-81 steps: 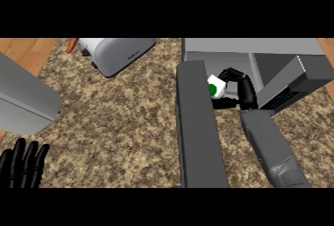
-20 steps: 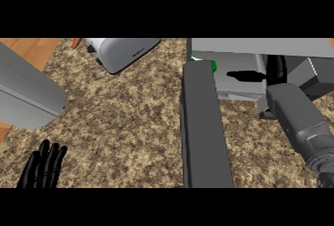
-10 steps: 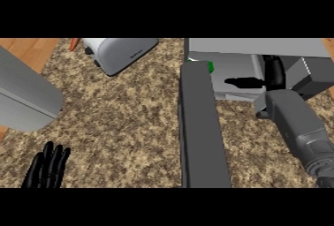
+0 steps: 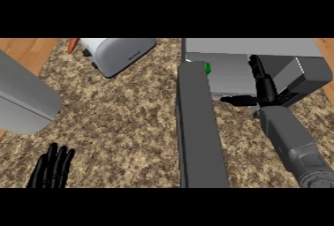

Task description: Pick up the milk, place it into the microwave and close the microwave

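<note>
The microwave (image 4: 261, 46) stands at the back right with its dark grey door (image 4: 199, 132) swung open toward me. Only a small green and white part of the milk (image 4: 207, 68) shows, inside the cavity just behind the door's far end. My right hand (image 4: 262, 84) is in front of the cavity, to the right of the milk and apart from it. Its fingers are straight and point away from me, the thumb sticks out to the left, and it holds nothing. My left hand (image 4: 53, 168) rests open at the lower left, fingers up.
A silver toaster (image 4: 120, 53) sits at the back left with an orange object (image 4: 72, 44) beside it. A large grey rounded body (image 4: 23, 103) takes up the left edge. Speckled countertop (image 4: 124, 119) lies between the door and my left hand.
Four seconds ago my right hand held the milk at the microwave's opening. Now the milk stands inside, the hand has let go and sits to its right. The left hand has moved somewhat to the right.
</note>
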Motion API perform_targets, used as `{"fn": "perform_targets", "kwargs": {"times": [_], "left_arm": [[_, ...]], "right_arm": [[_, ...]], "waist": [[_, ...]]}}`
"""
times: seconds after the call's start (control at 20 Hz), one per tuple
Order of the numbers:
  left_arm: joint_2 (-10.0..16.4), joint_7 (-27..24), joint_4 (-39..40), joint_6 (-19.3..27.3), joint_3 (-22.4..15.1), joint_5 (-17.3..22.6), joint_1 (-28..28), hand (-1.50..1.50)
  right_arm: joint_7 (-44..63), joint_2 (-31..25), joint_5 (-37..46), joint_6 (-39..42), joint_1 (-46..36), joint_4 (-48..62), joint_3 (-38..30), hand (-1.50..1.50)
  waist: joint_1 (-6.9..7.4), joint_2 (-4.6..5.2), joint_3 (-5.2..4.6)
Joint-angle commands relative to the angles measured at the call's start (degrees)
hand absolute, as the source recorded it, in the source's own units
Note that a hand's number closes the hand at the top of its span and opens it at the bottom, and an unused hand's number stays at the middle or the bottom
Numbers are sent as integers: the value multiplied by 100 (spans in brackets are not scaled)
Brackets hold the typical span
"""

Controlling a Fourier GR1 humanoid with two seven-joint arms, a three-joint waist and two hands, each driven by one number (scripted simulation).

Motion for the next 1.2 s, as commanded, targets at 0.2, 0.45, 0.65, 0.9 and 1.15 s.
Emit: {"fn": "perform_targets", "kwargs": {"times": [0.2, 0.45, 0.65, 0.9, 1.15], "left_arm": [[236, 265, -319, -115, 209, 149, 32, -150], [203, 102, 45, -197, -155, 54, -10, -150], [337, -129, 723, -664, 33, 537, -533, -150], [532, 404, 317, -743, -552, -31, -494, 150], [39, 247, 1352, -625, -649, -169, -1313, 150]], "right_arm": [[-523, 119, -138, 612, 1071, -31, 1, -150], [-775, 454, -302, 867, 1594, -134, -29, -150], [-960, 355, -341, 1374, 1998, -273, 43, -150], [-1079, 306, -439, 2145, 2416, -624, 163, -150], [-1509, 486, -475, 2374, 3265, -1210, 389, -150]], "waist": [[-149, 30, 64], [-196, 19, 61], [-249, 18, 55], [-242, -9, 57], [-309, -5, 53]]}}
